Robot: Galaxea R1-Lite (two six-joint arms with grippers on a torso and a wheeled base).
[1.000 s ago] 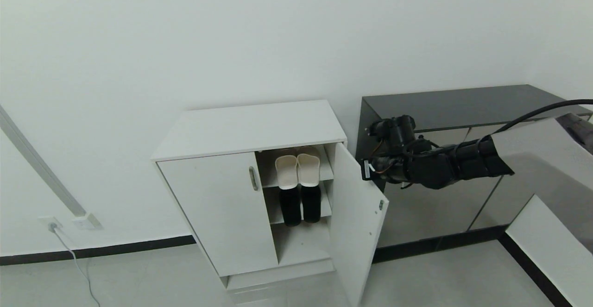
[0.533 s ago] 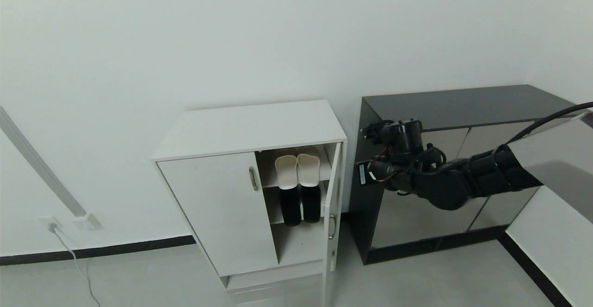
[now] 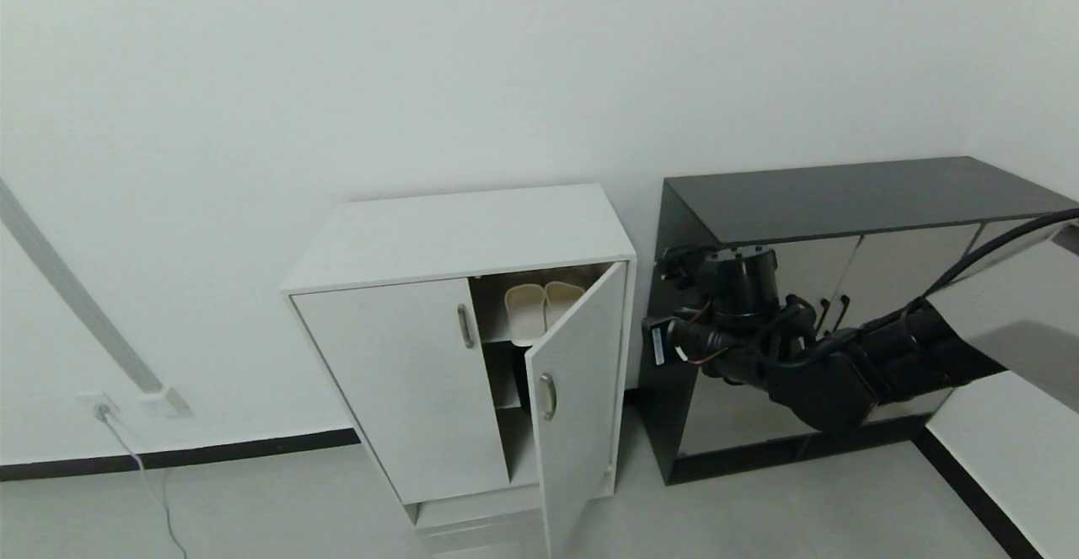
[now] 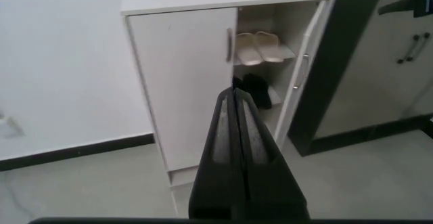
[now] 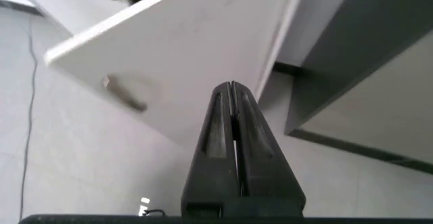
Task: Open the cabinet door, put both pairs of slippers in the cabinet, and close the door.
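**White laminate cabinet door (image 3: 582,373) half shut**

Inside the white two-door cabinet (image 3: 464,234), cream foam slippers (image 3: 544,306) rest on the upper shelf and black slippers (image 4: 257,88) below, so closing looks like the only step left. The right hand (image 5: 233,88), fingers pressed together and empty, points at the door's outer face, suited to pushing. The left hand (image 4: 235,94), likewise pinched and empty, hangs well back. Around them are grey floor (image 3: 253,500), white wall (image 3: 421,78) and a dark glossy sideboard (image 3: 843,188).

Slippers (image 3: 539,306) lie in cabinet (image 3: 459,230), apparently behind door (image 3: 577,373).
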